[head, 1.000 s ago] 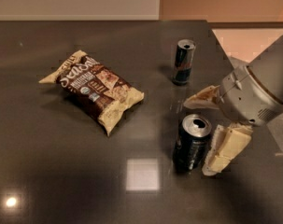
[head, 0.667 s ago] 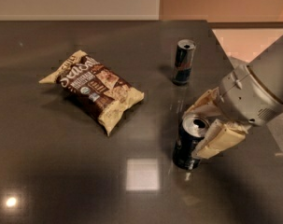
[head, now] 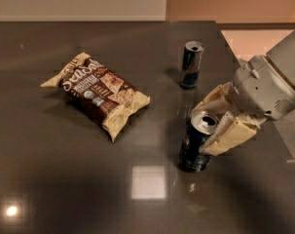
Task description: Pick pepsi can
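The pepsi can (head: 190, 147), wide and dark with a silver top, is just above the dark table (head: 64, 179) at the right front. My gripper (head: 201, 129) reaches in from the right. Its two cream fingers (head: 227, 134) press against the can's upper part, one behind it and one in front. The gripper is shut on the can. The can's base is just off the table.
A slimmer dark can (head: 191, 65) stands behind the pepsi can. A brown and cream chip bag (head: 101, 94) lies to the left at mid-table. The table's right edge runs just behind my arm, with light floor (head: 254, 40) beyond it.
The fingers were spread wide on either side of the can's top. They have closed in onto the can. The can has risen slightly.
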Controlling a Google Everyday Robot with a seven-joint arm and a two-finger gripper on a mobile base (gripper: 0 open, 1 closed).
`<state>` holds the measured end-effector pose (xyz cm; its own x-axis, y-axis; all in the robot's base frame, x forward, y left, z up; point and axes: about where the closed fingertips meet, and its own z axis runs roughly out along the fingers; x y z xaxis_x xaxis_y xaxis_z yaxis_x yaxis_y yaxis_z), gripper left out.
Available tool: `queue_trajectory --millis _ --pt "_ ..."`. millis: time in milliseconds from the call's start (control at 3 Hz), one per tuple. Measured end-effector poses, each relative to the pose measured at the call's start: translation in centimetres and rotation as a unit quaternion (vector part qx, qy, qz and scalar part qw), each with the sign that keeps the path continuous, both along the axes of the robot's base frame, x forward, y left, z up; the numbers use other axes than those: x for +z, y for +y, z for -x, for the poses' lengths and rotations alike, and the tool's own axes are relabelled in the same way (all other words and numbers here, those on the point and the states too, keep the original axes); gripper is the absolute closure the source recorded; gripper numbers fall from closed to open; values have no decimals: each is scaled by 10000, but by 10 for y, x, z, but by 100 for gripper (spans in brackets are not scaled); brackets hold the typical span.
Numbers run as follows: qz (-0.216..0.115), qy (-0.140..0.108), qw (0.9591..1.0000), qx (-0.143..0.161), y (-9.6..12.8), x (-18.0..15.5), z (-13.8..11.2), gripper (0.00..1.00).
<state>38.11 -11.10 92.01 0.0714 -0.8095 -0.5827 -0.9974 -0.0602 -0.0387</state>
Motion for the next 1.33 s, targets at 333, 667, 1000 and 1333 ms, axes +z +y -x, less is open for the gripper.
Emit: queue_trajectory --millis 333,667,1000,1333 --pt "-100 -35 9999 -12 -1 24 -6 100" --pt "-117 -138 9998 42 0 48 -9 100" --pt "0 -339 9993 173 0 83 -16 100" --pt "-1 -339 9993 173 0 83 -16 100"
